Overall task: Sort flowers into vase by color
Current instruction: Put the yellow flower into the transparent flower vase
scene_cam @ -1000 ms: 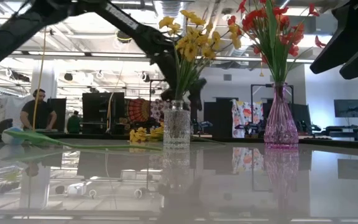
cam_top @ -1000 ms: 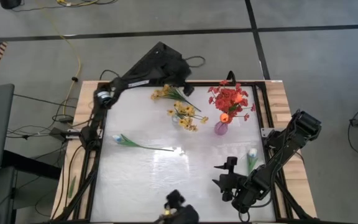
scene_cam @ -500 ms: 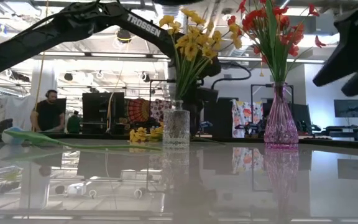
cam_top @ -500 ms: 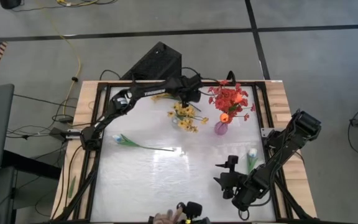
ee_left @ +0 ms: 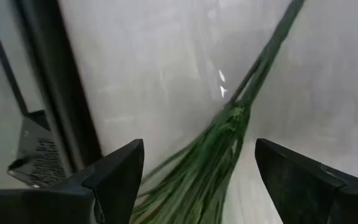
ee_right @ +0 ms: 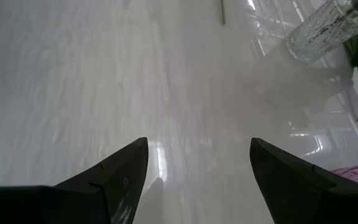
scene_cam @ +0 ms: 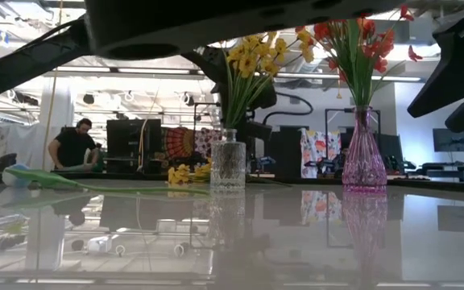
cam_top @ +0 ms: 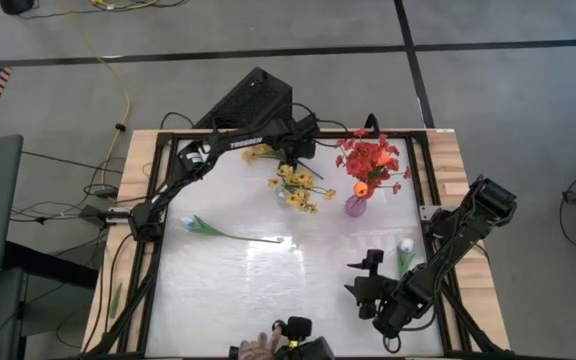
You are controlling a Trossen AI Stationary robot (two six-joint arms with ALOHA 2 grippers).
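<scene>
A yellow spray lies at the table's 12 o'clock, its blossoms partly hidden under the left gripper, whose fingers stand apart astride the green stems. Other yellow sprays fill the clear vase; red ones and an orange tulip fill the pink vase. White tulips lie at 9 and 4 o'clock. The right gripper waits at 5 o'clock, fingers spread.

Left gripper has been brought over the loose yellow spray near the table's far edge, fingers spread.
</scene>
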